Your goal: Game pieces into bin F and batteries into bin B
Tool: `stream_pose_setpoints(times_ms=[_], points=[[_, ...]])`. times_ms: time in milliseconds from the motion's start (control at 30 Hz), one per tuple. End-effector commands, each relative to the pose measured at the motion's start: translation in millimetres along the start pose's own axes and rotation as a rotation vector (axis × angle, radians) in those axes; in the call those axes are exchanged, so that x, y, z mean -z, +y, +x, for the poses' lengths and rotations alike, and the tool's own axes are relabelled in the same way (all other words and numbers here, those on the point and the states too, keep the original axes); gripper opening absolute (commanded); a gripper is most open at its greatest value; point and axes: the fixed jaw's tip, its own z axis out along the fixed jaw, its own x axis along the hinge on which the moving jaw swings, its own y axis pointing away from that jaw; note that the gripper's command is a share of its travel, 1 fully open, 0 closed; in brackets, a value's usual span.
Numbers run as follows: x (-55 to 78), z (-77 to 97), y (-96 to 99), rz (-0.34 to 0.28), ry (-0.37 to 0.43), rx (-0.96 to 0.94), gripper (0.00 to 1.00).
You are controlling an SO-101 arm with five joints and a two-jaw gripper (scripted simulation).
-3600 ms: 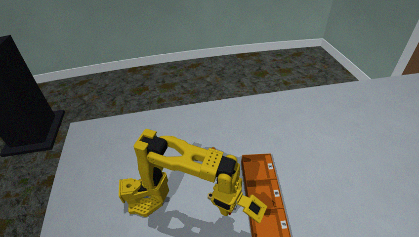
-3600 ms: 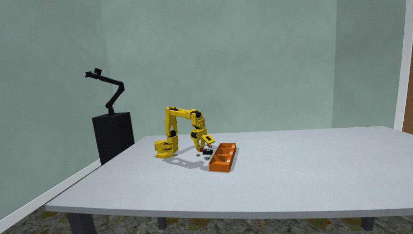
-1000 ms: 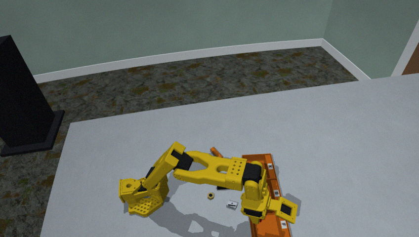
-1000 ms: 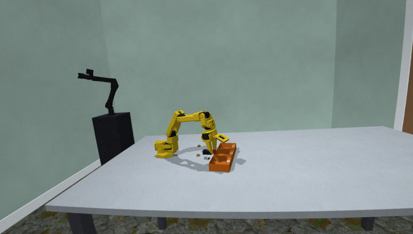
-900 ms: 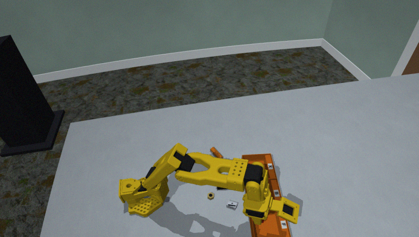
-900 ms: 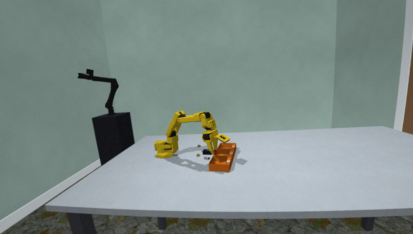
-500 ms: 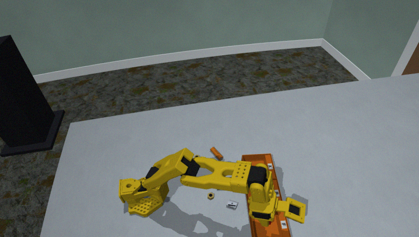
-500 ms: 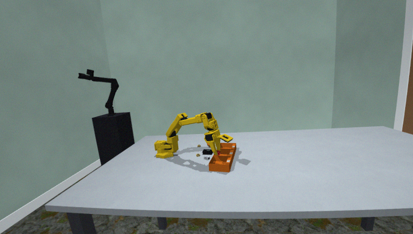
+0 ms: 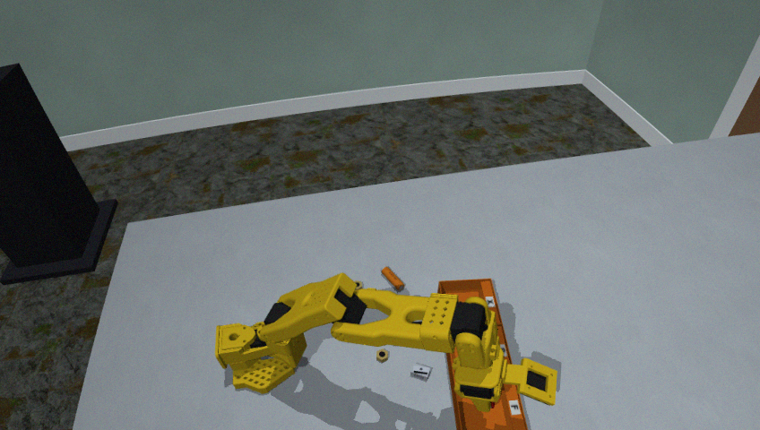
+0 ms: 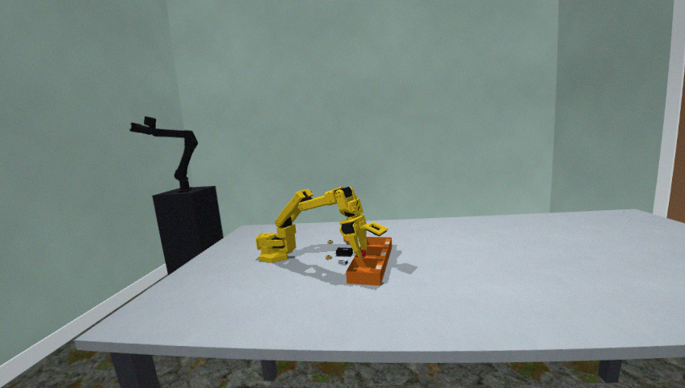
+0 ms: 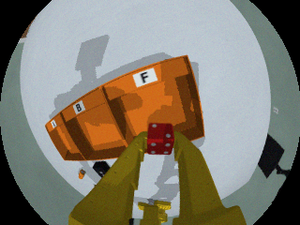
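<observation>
Red die (image 9: 492, 406) (image 10: 363, 253) (image 11: 160, 139), one: clasped between the fingertips of the yellow gripper (image 9: 486, 408) (image 10: 362, 255) (image 11: 160, 142), over the F compartment.

Surface: pale grey table (image 9: 613, 239) (image 10: 432, 307) (image 11: 234, 70). Room: green walls (image 9: 320, 53) (image 10: 360, 95), white skirting, mottled floor (image 9: 320, 149) (image 10: 408, 374).

Others, left to right in the top view, clock bearings from the die: black pedestal (image 9: 45, 170) (image 10: 188, 225) (image 11: 271, 156), off the table, ten o'clock; hexagonal nut (image 9: 358, 285) (image 10: 329, 242), partly behind the arm, between ten and eleven; second nut (image 9: 382, 355) (image 10: 329, 257), ten; orange stick-shaped piece (image 9: 392, 278) (image 11: 82, 173), eleven; silver sharpener (image 9: 421, 371) (image 10: 342, 262), ten; orange three-compartment tray (image 9: 496, 313) (image 10: 363, 277) (image 11: 180, 70), reaching to twelve, partly covered by the arm.

By view: exterior alone shows the pedestal's dark arm (image 10: 187, 144) at full length; exterior and wrist show a black object (image 10: 344, 251) (image 11: 100, 169), at nine o'clock in the exterior. Wrist reads B and F plainly; the top view hides much of the B compartment. Die clearance above the tray floor: cannot be told.
</observation>
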Motion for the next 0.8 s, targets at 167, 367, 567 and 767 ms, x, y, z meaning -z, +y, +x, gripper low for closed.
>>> stream_pose_setpoints(times_ms=[167, 367, 567, 767], points=[[12.3, -7.3, -2.9, 0.002, -0.051, -0.004, 0.00], [20.1, -16.1, -2.9, 0.002, -0.113, -0.003, 0.00], [20.1, -16.1, -2.9, 0.002, -0.113, -0.003, 0.00], [20.1, -16.1, -2.9, 0.002, -0.113, -0.003, 0.00]])
